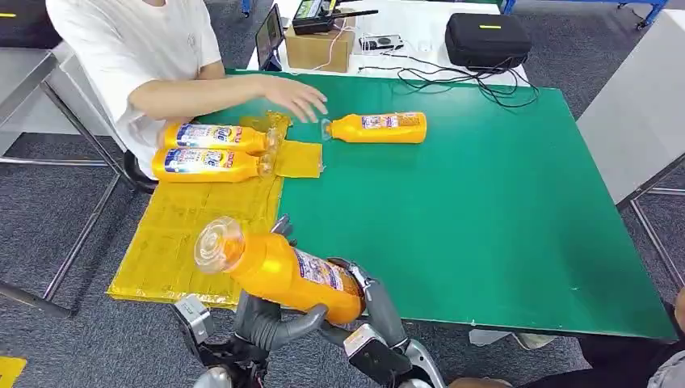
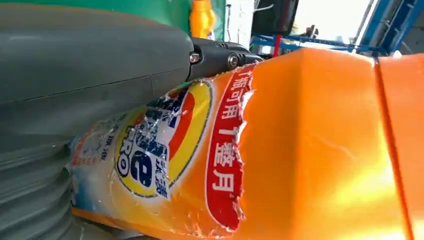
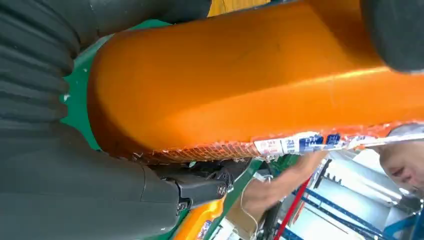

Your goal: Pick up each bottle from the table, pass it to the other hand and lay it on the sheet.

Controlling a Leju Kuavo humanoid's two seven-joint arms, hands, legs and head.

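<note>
The head view looked forward and down from high on the robot over the green counter [image 1: 485, 210], while both wrist views sat tight against the orange detergent bottle [image 1: 283, 271] held low in that frame, which all three views shared.

Grey carpet floor [image 1: 65, 234]; white table [image 1: 404, 24] behind green table [image 1: 485, 202].

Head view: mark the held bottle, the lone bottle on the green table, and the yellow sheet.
held bottle [image 1: 283, 275], head view, orange body.
lone bottle [image 1: 380, 128], head view, label.
yellow sheet [image 1: 174, 234], head view, bare middle.
</note>
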